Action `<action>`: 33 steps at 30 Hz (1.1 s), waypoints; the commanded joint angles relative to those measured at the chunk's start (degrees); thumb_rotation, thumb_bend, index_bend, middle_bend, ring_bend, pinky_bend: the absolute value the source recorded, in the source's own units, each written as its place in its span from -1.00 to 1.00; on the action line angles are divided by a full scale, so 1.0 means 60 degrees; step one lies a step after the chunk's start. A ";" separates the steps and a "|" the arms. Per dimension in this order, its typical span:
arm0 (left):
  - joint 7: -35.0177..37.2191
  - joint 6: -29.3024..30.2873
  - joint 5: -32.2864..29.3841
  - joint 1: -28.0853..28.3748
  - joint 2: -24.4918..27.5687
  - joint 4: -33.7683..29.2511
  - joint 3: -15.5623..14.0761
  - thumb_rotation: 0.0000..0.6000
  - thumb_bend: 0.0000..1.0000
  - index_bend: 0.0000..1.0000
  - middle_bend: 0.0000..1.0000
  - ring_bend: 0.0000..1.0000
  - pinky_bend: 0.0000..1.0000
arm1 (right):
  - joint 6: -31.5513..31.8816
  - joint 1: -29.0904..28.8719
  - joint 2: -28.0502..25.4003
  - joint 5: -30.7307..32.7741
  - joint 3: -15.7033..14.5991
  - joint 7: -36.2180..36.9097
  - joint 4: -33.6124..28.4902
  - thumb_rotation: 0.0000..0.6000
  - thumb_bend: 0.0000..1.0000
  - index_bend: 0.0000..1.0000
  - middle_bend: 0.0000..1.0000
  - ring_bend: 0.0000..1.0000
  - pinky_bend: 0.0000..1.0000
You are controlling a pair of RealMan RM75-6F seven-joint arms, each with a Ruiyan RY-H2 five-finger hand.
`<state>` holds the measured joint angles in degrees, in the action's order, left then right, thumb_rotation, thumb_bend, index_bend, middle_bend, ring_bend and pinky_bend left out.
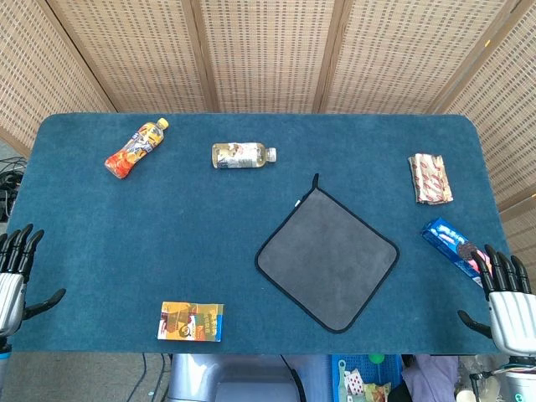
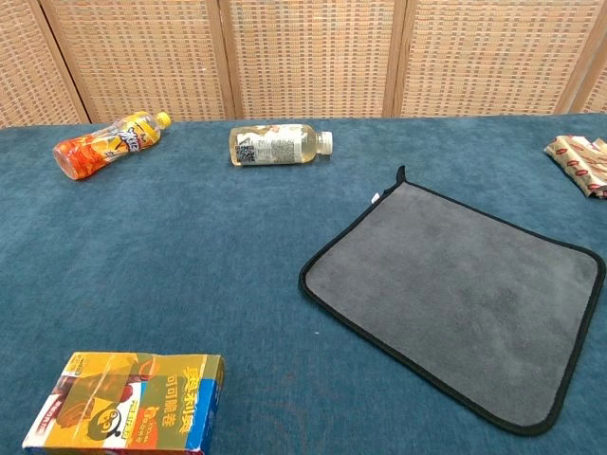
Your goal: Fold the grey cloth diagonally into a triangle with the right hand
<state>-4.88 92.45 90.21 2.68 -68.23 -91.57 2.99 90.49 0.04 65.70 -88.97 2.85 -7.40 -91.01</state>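
Note:
The grey cloth [image 1: 328, 256] with black edging lies flat and unfolded on the blue table, turned like a diamond, right of centre; the chest view shows the cloth [image 2: 465, 289] spread out with a small loop at its far corner. My right hand [image 1: 509, 300] hovers at the table's near right corner, fingers apart and holding nothing, well to the right of the cloth. My left hand [image 1: 14, 276] is at the near left edge, also with fingers spread and holding nothing. Neither hand appears in the chest view.
An orange bottle [image 1: 136, 148] and a pale tea bottle [image 1: 243, 155] lie at the back. A yellow box [image 1: 192, 322] sits near the front edge. A snack wrapper [image 1: 430, 178] and a blue biscuit pack [image 1: 453, 244] lie at the right, near my right hand.

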 commanded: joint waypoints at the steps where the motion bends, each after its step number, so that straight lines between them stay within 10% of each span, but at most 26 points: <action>1: -0.0001 0.0000 -0.0003 0.0000 -0.0002 0.0003 0.0001 1.00 -0.70 -1.00 -1.00 -1.00 -1.00 | -0.0006 -0.0002 0.0001 0.0001 -0.0001 -0.0005 -0.0001 1.00 -1.00 -1.00 -1.00 -1.00 -1.00; 33: 0.0118 -0.0091 -0.0051 0.0053 0.0006 0.0004 0.0021 1.00 -0.70 -1.00 -1.00 -1.00 -1.00 | 0.0041 -0.0004 0.0108 -0.0466 -0.0228 -0.0275 -0.0273 1.00 -1.00 -1.00 -1.00 -1.00 -1.00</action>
<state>-4.16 91.88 89.88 3.01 -68.21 -91.52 3.13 90.54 -0.03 66.14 -91.31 1.74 -9.04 -92.36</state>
